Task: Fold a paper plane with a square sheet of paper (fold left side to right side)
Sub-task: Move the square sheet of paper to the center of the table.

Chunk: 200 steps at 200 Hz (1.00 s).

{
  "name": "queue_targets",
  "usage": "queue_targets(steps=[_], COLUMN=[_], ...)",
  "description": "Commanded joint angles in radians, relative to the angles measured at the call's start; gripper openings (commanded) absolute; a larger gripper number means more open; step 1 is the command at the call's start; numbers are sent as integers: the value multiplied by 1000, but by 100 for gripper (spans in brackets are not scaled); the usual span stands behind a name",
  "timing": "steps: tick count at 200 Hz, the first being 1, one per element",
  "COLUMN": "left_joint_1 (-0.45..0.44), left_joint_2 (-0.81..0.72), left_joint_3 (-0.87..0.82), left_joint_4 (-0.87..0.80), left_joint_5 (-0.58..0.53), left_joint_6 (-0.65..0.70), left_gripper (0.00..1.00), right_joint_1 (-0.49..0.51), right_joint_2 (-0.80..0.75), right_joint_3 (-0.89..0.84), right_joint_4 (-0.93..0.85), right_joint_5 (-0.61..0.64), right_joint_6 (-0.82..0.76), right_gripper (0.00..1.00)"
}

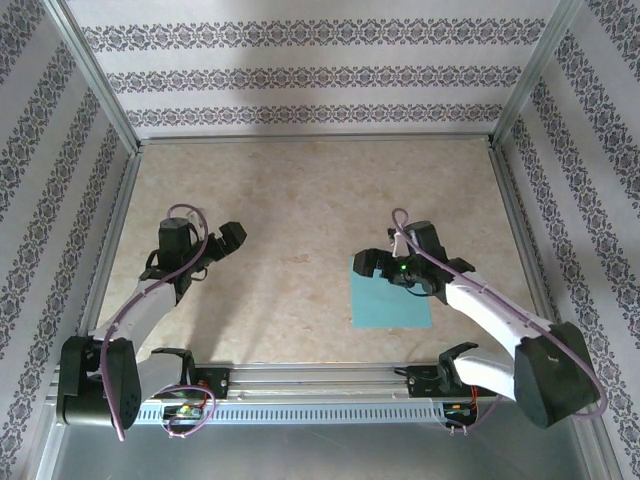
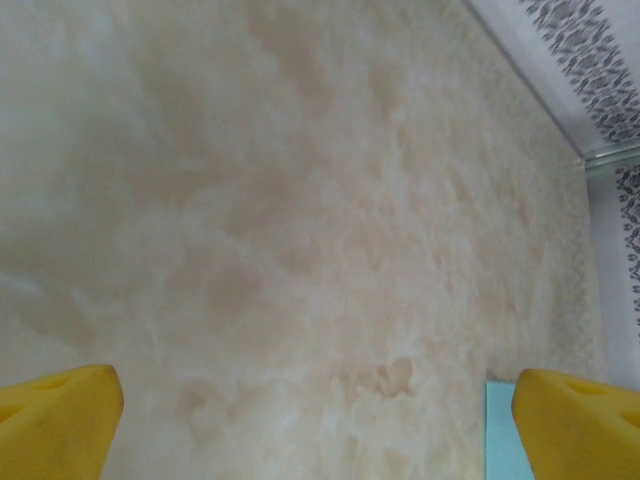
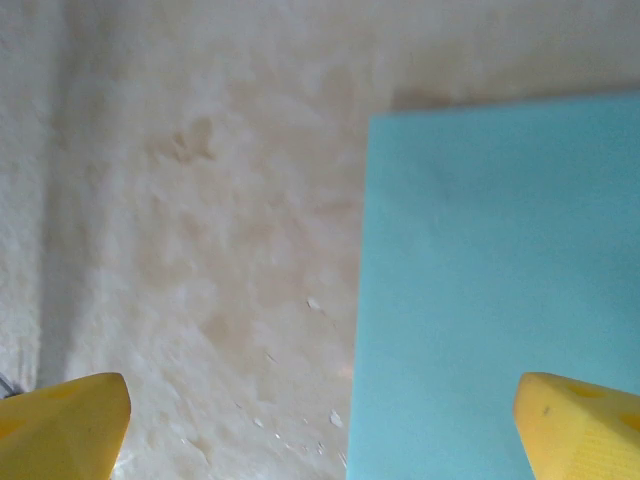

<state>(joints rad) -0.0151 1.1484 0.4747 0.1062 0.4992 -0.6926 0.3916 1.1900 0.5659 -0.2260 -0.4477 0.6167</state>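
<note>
The square sheet of paper [image 1: 390, 298] lies flat and unfolded on the beige table, near the front edge right of centre; it is plain teal-blue. My right gripper [image 1: 372, 263] hovers over the sheet's far left corner, open, its yellow fingertips [image 3: 580, 425] wide apart with nothing between them. In the right wrist view the paper [image 3: 500, 290] covers the right half, its left edge running down the middle. My left gripper [image 1: 233, 238] hangs open over bare table well left of the sheet. The left wrist view catches a sliver of the paper [image 2: 499, 432] beside the right yellow fingertip [image 2: 580, 420].
The table [image 1: 300, 200] is walled by patterned panels with aluminium posts at the corners [image 1: 100, 75]. A metal rail [image 1: 320, 378] runs along the front edge between the arm bases. Small white flecks [image 3: 320, 305] dot the table just left of the sheet.
</note>
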Motion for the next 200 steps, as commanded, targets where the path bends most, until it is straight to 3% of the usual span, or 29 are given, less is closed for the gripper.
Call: queue_targets(steps=[1, 99, 200], left_joint_1=[-17, -19, -19], left_joint_2=[6, -24, -31], left_joint_3=[-16, 5, 28], left_joint_4=[80, 29, -3], left_joint_5=[67, 45, 47], left_joint_6=[-77, -58, -62], left_gripper=[100, 100, 100], right_joint_1=[30, 153, 260], right_joint_2=[61, 323, 621], right_joint_3=[-9, 93, 390], right_joint_4=[-16, 132, 280], right_joint_5=[-48, -20, 88], right_joint_6=[18, 75, 234], right_gripper=[98, 98, 98])
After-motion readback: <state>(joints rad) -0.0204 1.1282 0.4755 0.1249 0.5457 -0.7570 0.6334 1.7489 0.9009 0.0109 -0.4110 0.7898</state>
